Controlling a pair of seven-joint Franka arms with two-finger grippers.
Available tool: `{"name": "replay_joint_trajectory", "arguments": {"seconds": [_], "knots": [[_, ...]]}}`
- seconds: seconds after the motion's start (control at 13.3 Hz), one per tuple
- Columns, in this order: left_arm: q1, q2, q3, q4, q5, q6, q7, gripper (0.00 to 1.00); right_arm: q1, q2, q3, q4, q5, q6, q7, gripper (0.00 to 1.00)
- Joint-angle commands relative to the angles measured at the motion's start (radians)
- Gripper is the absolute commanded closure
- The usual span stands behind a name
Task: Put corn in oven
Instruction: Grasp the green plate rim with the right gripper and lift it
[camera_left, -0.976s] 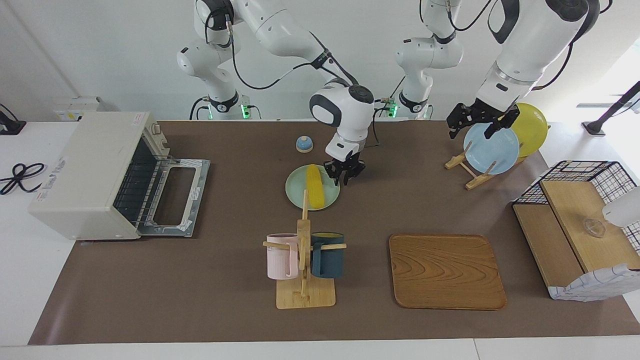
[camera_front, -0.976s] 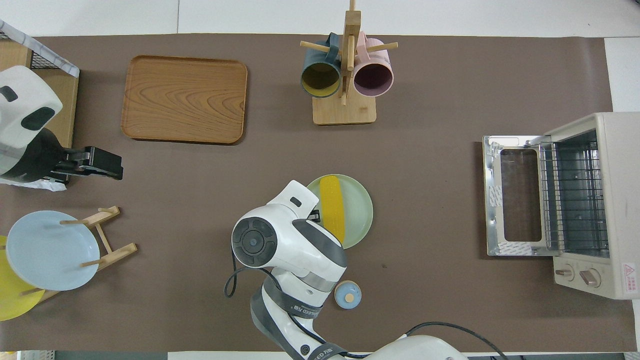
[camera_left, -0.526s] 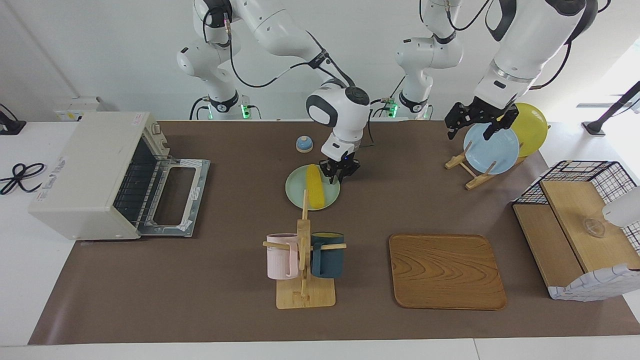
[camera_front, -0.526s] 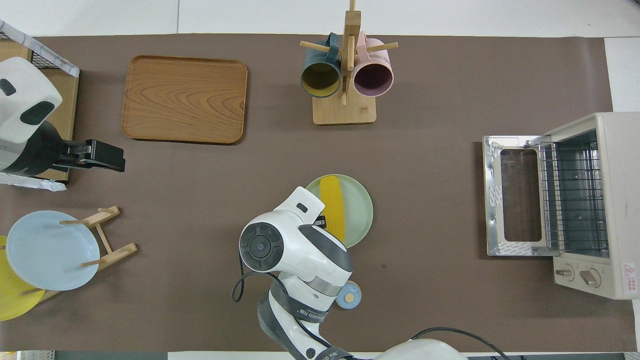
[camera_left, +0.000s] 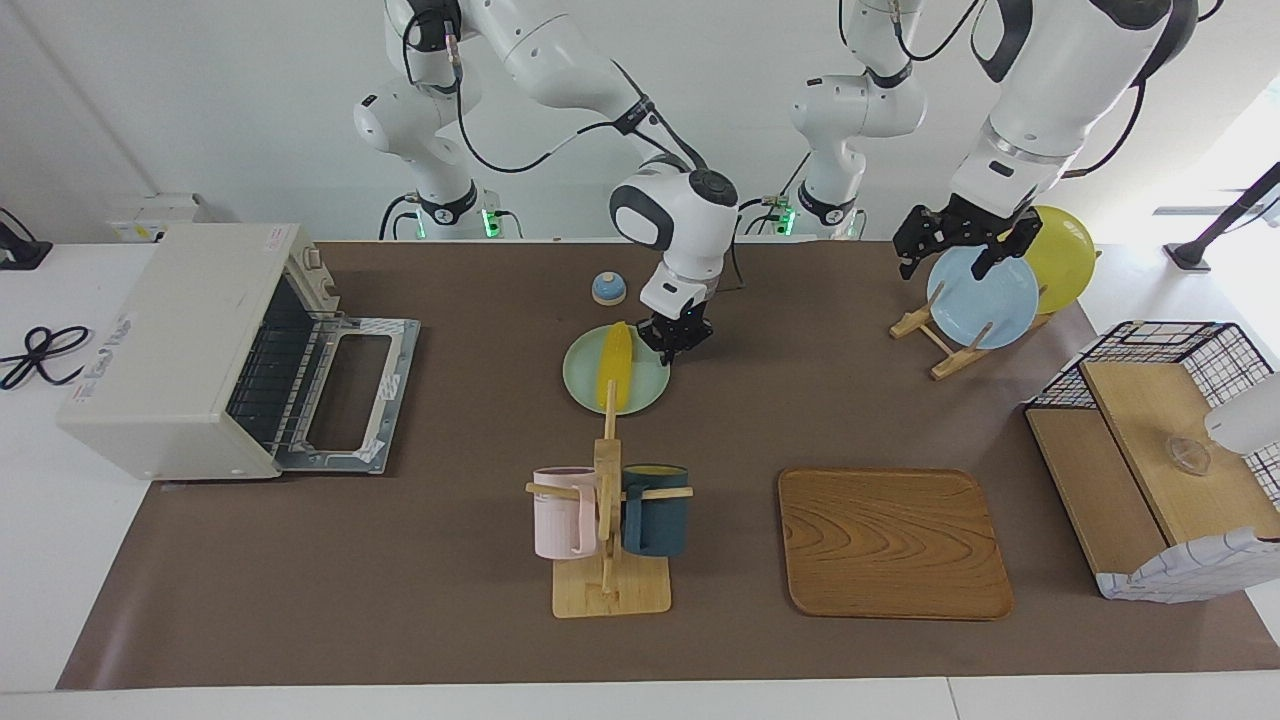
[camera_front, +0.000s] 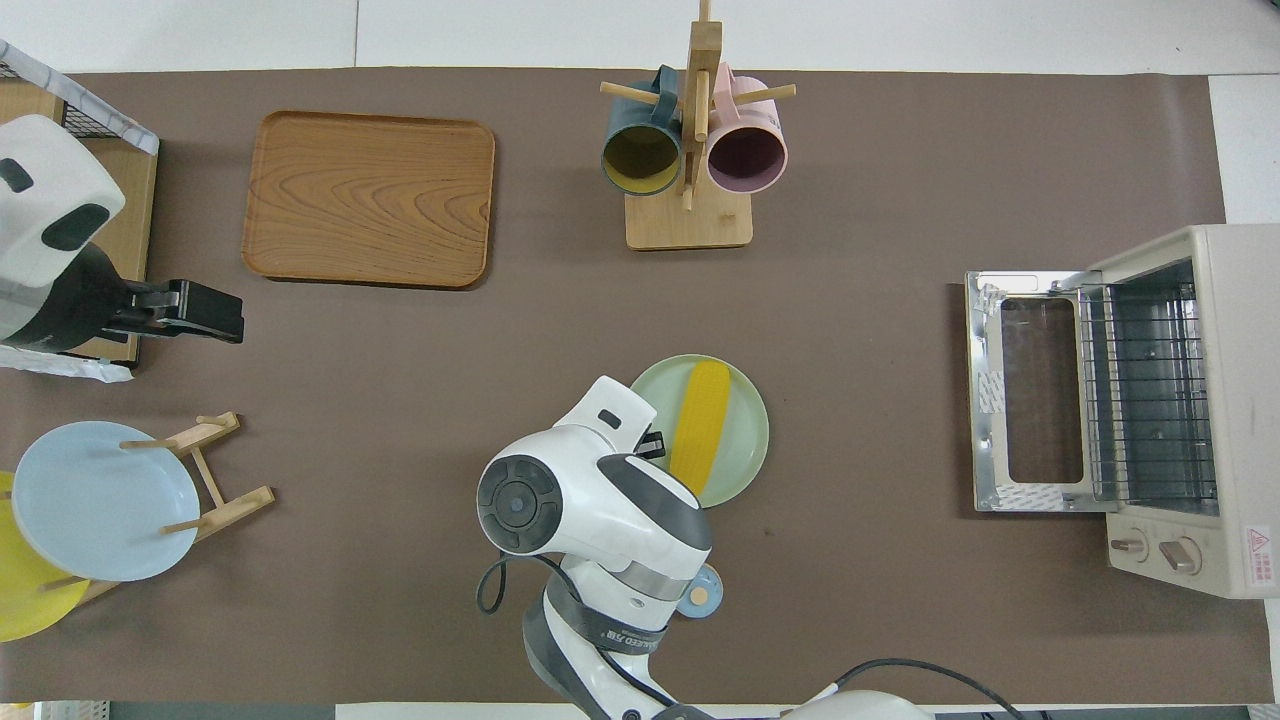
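Facing view shows the right gripper (camera_left: 676, 341), whose grip state I cannot tell, touching the plate (camera_left: 583, 383) rim; the corn (camera_left: 614, 365) may roll off.

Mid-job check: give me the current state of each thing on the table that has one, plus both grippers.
oven: door dropped open, rack bare.
corn: lying flat on the green plate, not gripped.
right gripper: low at the green plate's edge, beside the corn.
left gripper: up over the plate rack, waiting.
mugs: two hung on the mug stand.
wooden tray: nothing on it.
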Motion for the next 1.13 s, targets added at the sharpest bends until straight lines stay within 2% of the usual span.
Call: {"name": "replay_joint_trajectory", "arguments": {"seconds": [0.0, 0.23, 0.53, 0.75, 0.9, 1.05], "knots": [[0.009, 0.000, -0.002, 0.007, 0.023, 0.001, 0.016, 0.00, -0.014, -0.008, 0.007, 0.053, -0.053, -0.108, -0.055, 1.00], [0.011, -0.003, -0.004, 0.006, 0.019, 0.005, 0.006, 0.00, -0.024, -0.009, -0.001, 0.110, -0.057, -0.206, -0.106, 1.00], [0.012, -0.003, -0.004, 0.004, 0.017, 0.001, 0.007, 0.00, -0.129, -0.113, 0.001, 0.107, -0.058, -0.306, -0.299, 1.00], [0.024, -0.002, -0.008, 0.001, 0.019, 0.014, 0.027, 0.00, -0.180, -0.175, -0.001, 0.072, -0.058, -0.343, -0.347, 1.00], [0.026, -0.002, -0.007, 0.001, 0.019, 0.011, 0.062, 0.00, -0.197, -0.187, -0.002, 0.050, -0.058, -0.358, -0.336, 1.00], [0.028, -0.002, -0.007, 0.001, 0.019, 0.011, 0.061, 0.00, -0.258, -0.230, -0.001, -0.002, -0.058, -0.347, -0.345, 1.00]]}}
